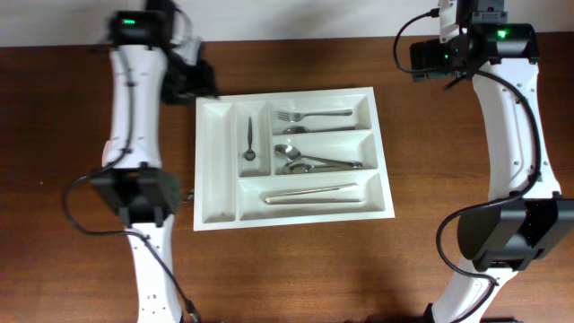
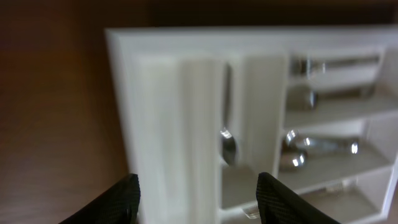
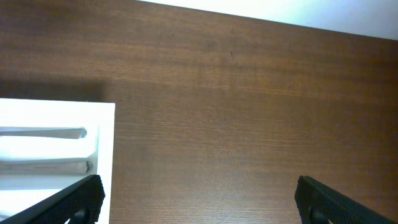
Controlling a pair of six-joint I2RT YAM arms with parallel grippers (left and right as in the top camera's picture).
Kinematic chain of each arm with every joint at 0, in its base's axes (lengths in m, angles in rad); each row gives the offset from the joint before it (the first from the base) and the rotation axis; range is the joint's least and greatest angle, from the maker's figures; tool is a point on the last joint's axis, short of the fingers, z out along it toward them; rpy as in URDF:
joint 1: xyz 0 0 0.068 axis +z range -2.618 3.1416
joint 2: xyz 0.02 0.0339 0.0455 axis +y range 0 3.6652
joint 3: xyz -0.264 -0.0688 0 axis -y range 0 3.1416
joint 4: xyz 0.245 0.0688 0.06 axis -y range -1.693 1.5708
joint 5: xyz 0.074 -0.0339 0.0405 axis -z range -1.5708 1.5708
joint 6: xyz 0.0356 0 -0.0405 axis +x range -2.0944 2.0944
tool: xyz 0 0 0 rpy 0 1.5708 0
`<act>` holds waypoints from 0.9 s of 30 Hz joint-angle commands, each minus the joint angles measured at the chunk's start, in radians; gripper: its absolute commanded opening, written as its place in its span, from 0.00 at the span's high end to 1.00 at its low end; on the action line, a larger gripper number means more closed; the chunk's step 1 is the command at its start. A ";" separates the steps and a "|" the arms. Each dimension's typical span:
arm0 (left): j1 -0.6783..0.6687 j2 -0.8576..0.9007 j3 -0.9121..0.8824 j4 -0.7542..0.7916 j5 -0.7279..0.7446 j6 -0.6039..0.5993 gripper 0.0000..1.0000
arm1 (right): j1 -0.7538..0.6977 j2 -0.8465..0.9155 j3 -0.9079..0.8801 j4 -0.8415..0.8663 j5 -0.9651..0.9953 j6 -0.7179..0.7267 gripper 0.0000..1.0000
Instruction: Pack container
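Currently the left gripper (image 2: 199, 202) is moving fast with its two black fingers (image 2: 127, 199) partly open and nothing between them, just off the ten o'clock corner of the container (image 1: 215, 170). The white tray is lying flat at the middle of the wooden table (image 3: 236, 93). The right gripper (image 3: 205, 202) is gaping empty over bare wood off the tray's two o'clock corner. Only the right one is standing still, and a piece of cutlery is still lying on the table left of the tray. A teaspoon (image 1: 249, 139) is lying in the second narrow slot, forks (image 1: 314, 115) in the twelve o'clock long slot, spoons (image 1: 309, 163) in the middle one, and long slim pieces (image 1: 309, 193), possibly knives, at six o'clock. The leftmost narrow slot is sitting bare. The left wrist view is blurring the cutlery into shiny smears. The right wrist view is cutting the tray down to one corner. Both wrist views are cropping the fingertips, and from overhead the arm housings are largely hiding the grippers.
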 commanded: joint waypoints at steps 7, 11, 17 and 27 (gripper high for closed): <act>0.174 -0.103 0.068 -0.005 -0.026 0.257 0.32 | -0.001 -0.008 0.017 0.003 0.008 0.006 0.02; 0.167 -0.103 0.058 -0.005 -0.032 0.317 0.34 | -0.001 -0.008 0.017 0.003 0.009 0.006 0.01; 0.150 -0.103 -0.016 -0.005 -0.178 0.316 0.34 | -0.001 -0.008 0.017 0.003 0.008 0.006 0.01; 0.150 -0.103 -0.333 0.034 -0.179 0.354 0.43 | -0.001 -0.008 0.017 0.003 0.008 0.006 0.01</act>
